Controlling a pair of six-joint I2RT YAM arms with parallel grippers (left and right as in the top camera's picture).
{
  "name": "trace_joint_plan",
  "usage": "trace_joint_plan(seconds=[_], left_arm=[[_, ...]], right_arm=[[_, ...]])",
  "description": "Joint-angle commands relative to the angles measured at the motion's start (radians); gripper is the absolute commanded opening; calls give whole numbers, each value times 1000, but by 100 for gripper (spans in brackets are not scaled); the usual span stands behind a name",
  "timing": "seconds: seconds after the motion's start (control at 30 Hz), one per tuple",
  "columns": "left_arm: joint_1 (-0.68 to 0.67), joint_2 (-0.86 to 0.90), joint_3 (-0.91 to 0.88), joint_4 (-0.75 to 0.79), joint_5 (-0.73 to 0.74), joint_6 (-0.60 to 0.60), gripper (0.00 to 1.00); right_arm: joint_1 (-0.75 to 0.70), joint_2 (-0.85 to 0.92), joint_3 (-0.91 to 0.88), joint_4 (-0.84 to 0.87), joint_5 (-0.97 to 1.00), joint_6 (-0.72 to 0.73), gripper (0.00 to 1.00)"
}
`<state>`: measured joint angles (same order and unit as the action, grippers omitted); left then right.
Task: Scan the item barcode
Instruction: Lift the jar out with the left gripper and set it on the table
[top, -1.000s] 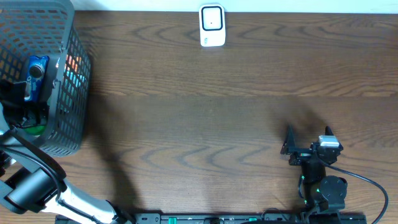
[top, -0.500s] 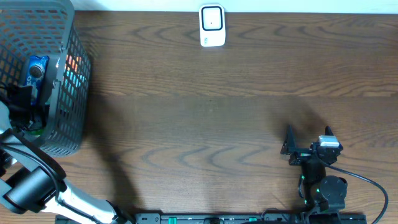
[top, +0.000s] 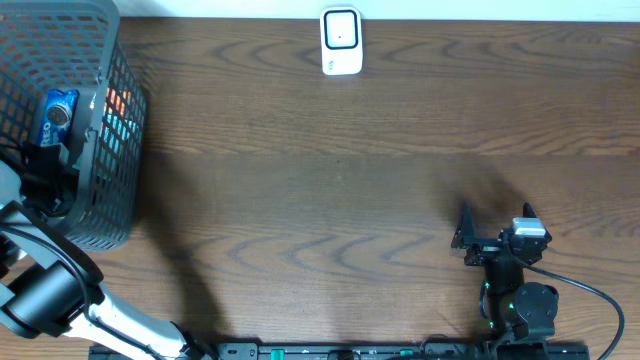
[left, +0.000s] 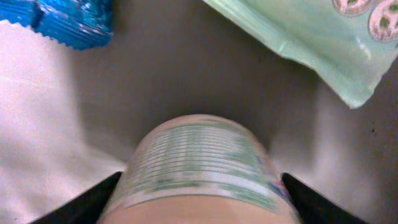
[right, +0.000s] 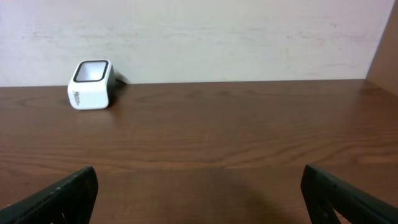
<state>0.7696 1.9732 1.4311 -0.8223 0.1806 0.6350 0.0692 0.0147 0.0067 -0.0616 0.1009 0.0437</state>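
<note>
Left end effector (left: 200, 190) has sunk into the dark mesh basket (top: 110, 150) and its jaws have narrowed around a pale cylindrical tub with a green-printed label (left: 199, 155); whether they clench it I cannot tell. Pickup looks begun. The white box scanner (top: 341, 41) waits well apart, and the right end effector (top: 496, 212) hangs released.

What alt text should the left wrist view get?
A round container with a green-printed label fills the lower centre, flanked by the dark fingertips of the left tool; contact is unclear. A blue wrapper lies top left, a pale green packet top right.
</note>
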Motion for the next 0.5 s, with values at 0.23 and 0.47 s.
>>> trace_joint_plan(seconds=[0.23, 0.47], left_arm=[[-2, -105, -4, -13, -82, -43, 67], [-2, -317, 13, -1, -85, -118, 66]], right_arm=[[-4, -3, -1, -3, -2, -8, 99], [-4, -3, -1, -3, -2, -8, 99]])
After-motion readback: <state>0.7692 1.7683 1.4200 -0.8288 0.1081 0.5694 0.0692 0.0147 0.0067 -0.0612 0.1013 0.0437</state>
